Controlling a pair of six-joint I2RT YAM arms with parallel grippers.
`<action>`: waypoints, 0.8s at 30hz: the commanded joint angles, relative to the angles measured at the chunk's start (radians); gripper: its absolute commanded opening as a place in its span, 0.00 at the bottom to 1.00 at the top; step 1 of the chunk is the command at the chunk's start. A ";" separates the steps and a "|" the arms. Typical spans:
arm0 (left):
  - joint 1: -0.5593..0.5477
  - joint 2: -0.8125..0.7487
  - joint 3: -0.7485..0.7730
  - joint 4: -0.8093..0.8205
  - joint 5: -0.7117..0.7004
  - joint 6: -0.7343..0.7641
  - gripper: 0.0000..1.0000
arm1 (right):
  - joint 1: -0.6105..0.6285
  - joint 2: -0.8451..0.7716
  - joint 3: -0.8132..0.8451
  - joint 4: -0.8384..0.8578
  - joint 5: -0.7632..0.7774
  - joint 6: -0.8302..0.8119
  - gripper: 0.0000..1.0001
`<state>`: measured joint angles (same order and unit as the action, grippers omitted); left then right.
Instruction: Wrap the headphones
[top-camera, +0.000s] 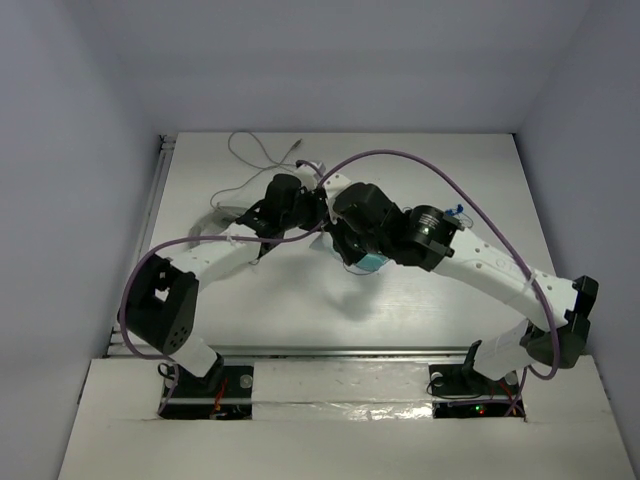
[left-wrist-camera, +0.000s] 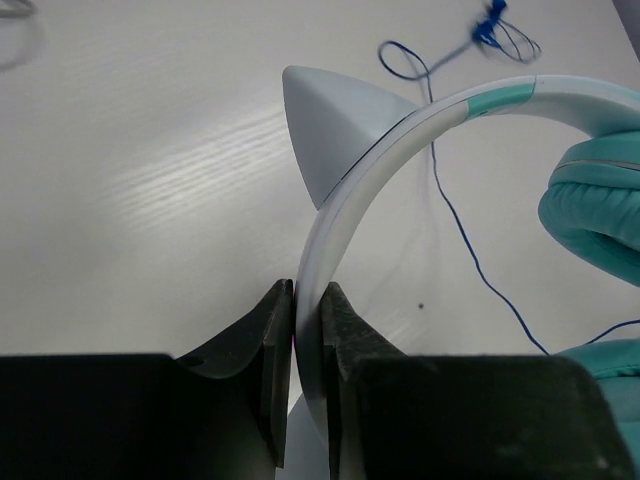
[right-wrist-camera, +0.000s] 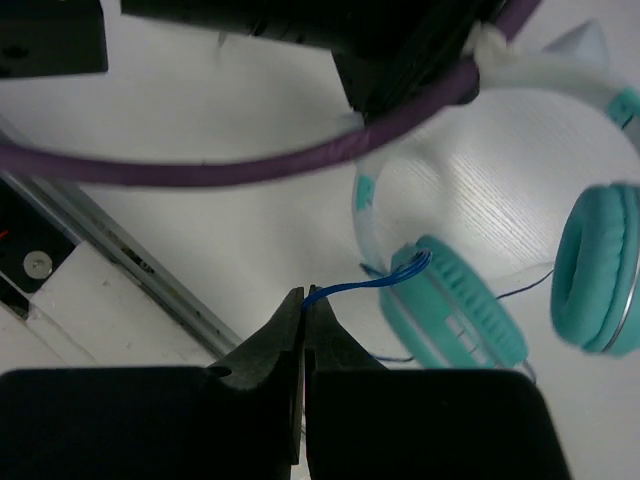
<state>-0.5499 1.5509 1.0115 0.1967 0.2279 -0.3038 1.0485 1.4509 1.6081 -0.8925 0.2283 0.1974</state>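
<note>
The headphones are held above the table's middle, mostly hidden under both arms in the top view, where only a teal ear cup shows. My left gripper is shut on the white headband, just below its pointed white ear. A teal ear cup hangs at the right. My right gripper is shut on a bundle of the thin blue cable, which runs to the back of one teal ear cup. The other cup faces it. More blue cable trails loose on the table.
A thin white cable lies at the table's back, and a white item at the left by my left arm. My left arm's purple cable crosses over the right wrist view. A metal rail runs along the table's near edge.
</note>
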 joint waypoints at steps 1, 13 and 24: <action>-0.018 -0.028 0.009 0.092 0.111 0.005 0.00 | 0.005 0.025 0.046 -0.017 0.066 -0.026 0.00; -0.038 -0.204 -0.131 0.018 0.099 -0.024 0.00 | -0.058 -0.161 -0.085 -0.028 0.209 0.033 0.00; -0.047 -0.256 -0.044 -0.195 0.192 0.061 0.00 | -0.058 -0.199 -0.134 -0.112 0.285 0.079 0.00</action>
<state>-0.5896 1.3258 0.8940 0.0288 0.3176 -0.2634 0.9890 1.2652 1.4742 -0.9653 0.4213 0.2501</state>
